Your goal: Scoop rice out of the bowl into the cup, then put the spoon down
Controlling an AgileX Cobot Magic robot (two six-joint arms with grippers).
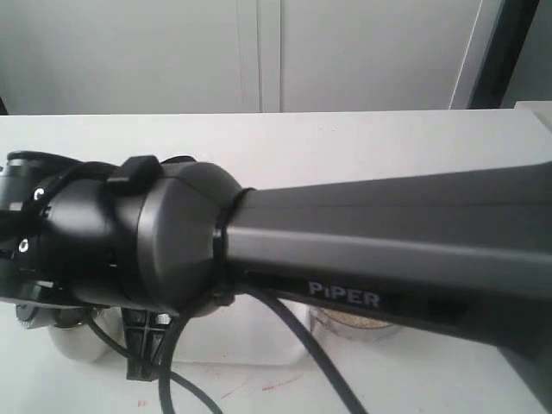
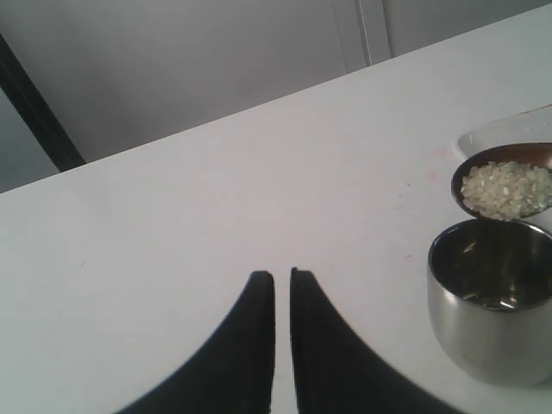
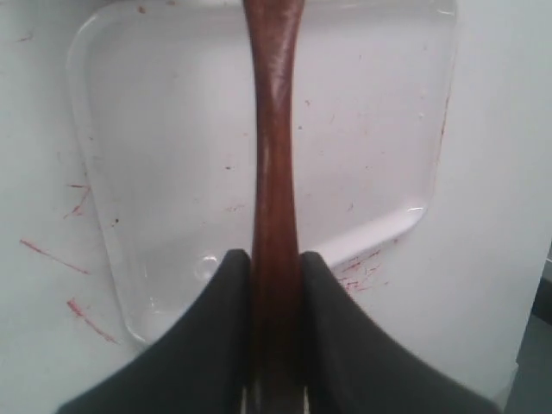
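Right gripper, closest to its wrist camera, is clamped on the spoon, both fingers pressed flat against the slim brown handle. The handle runs straight out over a clear plastic tray, which lies flat on the white table (red scuff marks noted around the tray's edges). The spoon's oval head carries a heap of rice and sits level at the far rim of the cup; contact with the rim cannot be confirmed. The cup stands upright, and its interior looks empty. Left gripper holds nothing, with its jaws drawn almost together well above the table near the cup. In the exterior view a dark arm blocks most of the scene; the bowl shows only partly beneath it.
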